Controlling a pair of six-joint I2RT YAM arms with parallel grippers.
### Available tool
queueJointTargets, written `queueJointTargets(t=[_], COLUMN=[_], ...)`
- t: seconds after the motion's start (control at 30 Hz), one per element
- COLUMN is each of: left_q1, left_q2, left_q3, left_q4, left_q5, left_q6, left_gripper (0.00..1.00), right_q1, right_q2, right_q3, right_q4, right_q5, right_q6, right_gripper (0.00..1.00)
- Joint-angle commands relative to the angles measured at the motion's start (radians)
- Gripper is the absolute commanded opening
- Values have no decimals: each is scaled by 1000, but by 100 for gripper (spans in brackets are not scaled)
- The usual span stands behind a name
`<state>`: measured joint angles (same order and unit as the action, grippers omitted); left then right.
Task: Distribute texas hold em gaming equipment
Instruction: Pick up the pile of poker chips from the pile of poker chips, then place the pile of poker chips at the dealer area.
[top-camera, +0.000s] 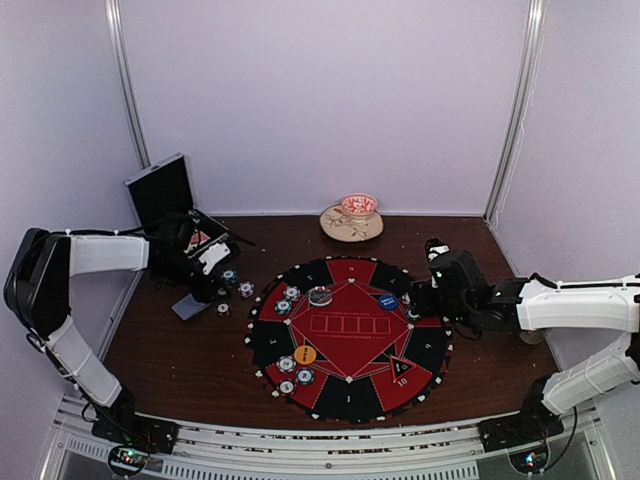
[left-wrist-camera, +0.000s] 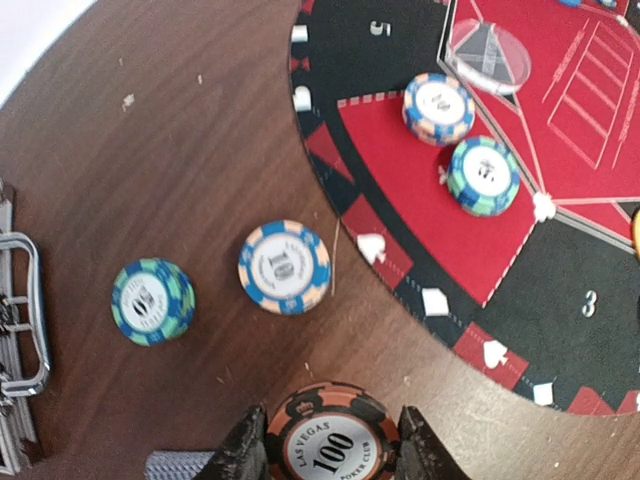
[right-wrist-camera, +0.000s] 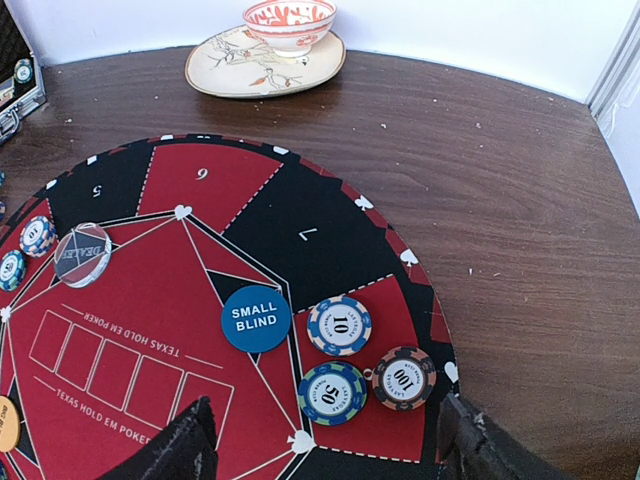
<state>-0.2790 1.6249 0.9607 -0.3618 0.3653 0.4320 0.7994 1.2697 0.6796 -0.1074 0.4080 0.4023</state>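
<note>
My left gripper (left-wrist-camera: 333, 450) is shut on an orange-and-black 100 chip (left-wrist-camera: 333, 432), held over the table left of the round mat (left-wrist-camera: 560, 300). A 10 chip (left-wrist-camera: 284, 266) and a teal chip (left-wrist-camera: 152, 301) lie on the wood beyond it, and two chips (left-wrist-camera: 438, 107) lie on the mat. My right gripper (right-wrist-camera: 325, 450) is open and empty over the mat's right side, just short of a 10 chip (right-wrist-camera: 339, 325), a 50 chip (right-wrist-camera: 331, 393), a 100 chip (right-wrist-camera: 404, 377) and the blue small-blind disc (right-wrist-camera: 256, 318). An orange disc (top-camera: 305, 354) lies beside three chips (top-camera: 287, 364) at the mat's near left.
The black case (top-camera: 165, 190) stands open at the back left. Grey-blue cards (top-camera: 190, 305) lie on the table by the left gripper (top-camera: 215, 262). A clear dealer button (right-wrist-camera: 83, 253) lies on the mat. A plate with a bowl (top-camera: 352, 220) stands at the back.
</note>
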Motion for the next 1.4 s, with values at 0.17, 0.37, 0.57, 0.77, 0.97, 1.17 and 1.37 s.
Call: queueJointTargets(t=[0.17, 0.37, 0.57, 0.77, 0.97, 1.17, 1.37], left_q1=[-115, -176, -202, -218, -228, -238, -241], left_q2=[78, 204, 284, 336, 375, 401, 418], left_q3=[212, 334, 393, 410, 429, 446, 454], left_q4=[-62, -86, -85, -65, -56, -53, -43], left_q5=[7, -20, -22, -23, -27, -24, -34], left_q6=[-17, -45, -68, -76, -81, -82, -84], left_gripper=[31, 31, 31, 31, 31, 31, 32], right_q1=[5, 4, 5, 5, 5, 5, 5], right_q2=[-2, -7, -20, -20, -15, -15, -15], right_q3=[-9, -10, -14, -14, -11, -12, -12], right_q4=[8, 6, 5, 6, 6, 6, 6], right_q5=[20, 18, 14, 13, 14, 14, 13], right_q6=[-3, -3, -3, -3, -3, -4, -3], right_gripper=[78, 77, 77, 78, 77, 77, 77])
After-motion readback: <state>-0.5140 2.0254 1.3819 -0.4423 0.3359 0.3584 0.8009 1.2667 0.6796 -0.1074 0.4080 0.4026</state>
